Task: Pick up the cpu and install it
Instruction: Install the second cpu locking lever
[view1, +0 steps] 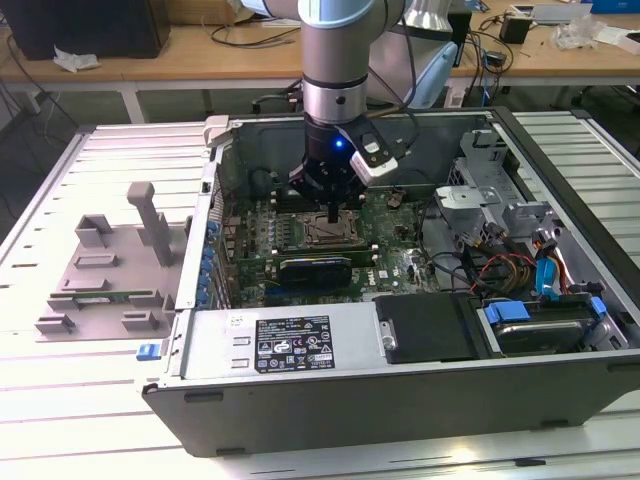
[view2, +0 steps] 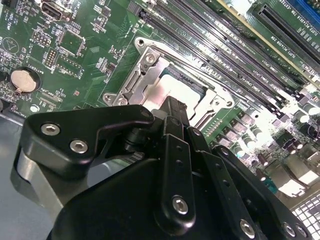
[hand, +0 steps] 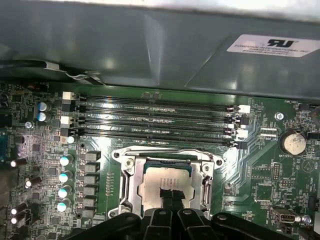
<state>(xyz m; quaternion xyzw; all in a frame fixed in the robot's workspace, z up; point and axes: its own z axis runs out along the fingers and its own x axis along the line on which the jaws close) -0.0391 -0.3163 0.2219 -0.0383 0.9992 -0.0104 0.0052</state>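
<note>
Pincer (view1: 332, 212) parked over the middle of the motherboard (view1: 400, 235) inside the open computer case (view1: 400, 400), fingers drawn together with nothing between them, tips down on the cpu (view1: 325, 232). Not actually clamped around it, just touching the top.

Left to right in the exterior view: grey plastic tray (view1: 110, 270) with upright posts on the slatted white tabletop (view1: 60, 420), then the case wall, then a silver-grey box along the near edge with a printed label (view1: 293, 343), small text plus a row of certification marks. Past the pincer, a metal drive cage (view1: 480, 190), and blue and red cables (view1: 545, 270) at the exterior view's right.

Same story in the first wrist view: cpu (hand: 165, 177) lying flat in the silver socket frame (hand: 127, 175), shiny lid up, pincer (hand: 170, 196) tips on its near edge. Round capacitors (hand: 64, 177) to one side, four long memory slots (hand: 155, 117) beyond the socket, coin battery (hand: 292, 142) on the other side, white sticker (hand: 272, 46) with dark print on the case wall.

Second wrist view: pincer (view2: 172, 107) tip on the cpu (view2: 165, 90) again, coin battery (view2: 23, 81) nearby.
</note>
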